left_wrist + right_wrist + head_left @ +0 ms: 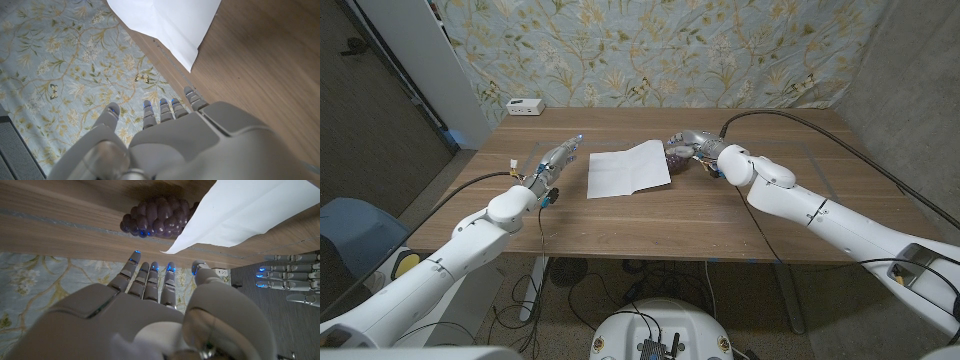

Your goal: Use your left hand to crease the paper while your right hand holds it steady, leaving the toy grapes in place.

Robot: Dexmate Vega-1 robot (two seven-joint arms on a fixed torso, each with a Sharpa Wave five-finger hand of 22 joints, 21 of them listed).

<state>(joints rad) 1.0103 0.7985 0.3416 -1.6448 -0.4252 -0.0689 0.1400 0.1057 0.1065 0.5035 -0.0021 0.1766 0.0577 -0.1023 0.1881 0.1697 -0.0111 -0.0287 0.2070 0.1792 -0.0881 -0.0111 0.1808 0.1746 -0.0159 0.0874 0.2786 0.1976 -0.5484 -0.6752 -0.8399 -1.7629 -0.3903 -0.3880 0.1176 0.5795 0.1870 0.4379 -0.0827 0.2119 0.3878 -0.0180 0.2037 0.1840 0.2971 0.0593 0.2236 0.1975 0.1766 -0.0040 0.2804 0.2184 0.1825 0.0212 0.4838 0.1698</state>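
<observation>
Standing on the far left corner of the wooden tabletop (650,215) is a small white box (525,107), well apart from everything else. The left hand (552,165) is just left of the paper (628,169) and not touching it; its fingers (168,111) reach out straight, slightly apart, holding nothing. The paper is a white sheet lying at the middle of the tabletop, its right part folded over so that a raised edge runs toward the grapes. The toy grapes (677,157), a dark purple bunch, sit at the paper's right edge; from the right wrist camera the bunch (157,217) lies just beside the sheet's corner (240,207), and whether they touch cannot be told. The right hand (701,150) is immediately right of the grapes, its fingers (150,280) extended side by side toward the bunch and gripping nothing; contact with the grapes or paper cannot be confirmed. A floral curtain (650,50) hangs behind the tabletop.
</observation>
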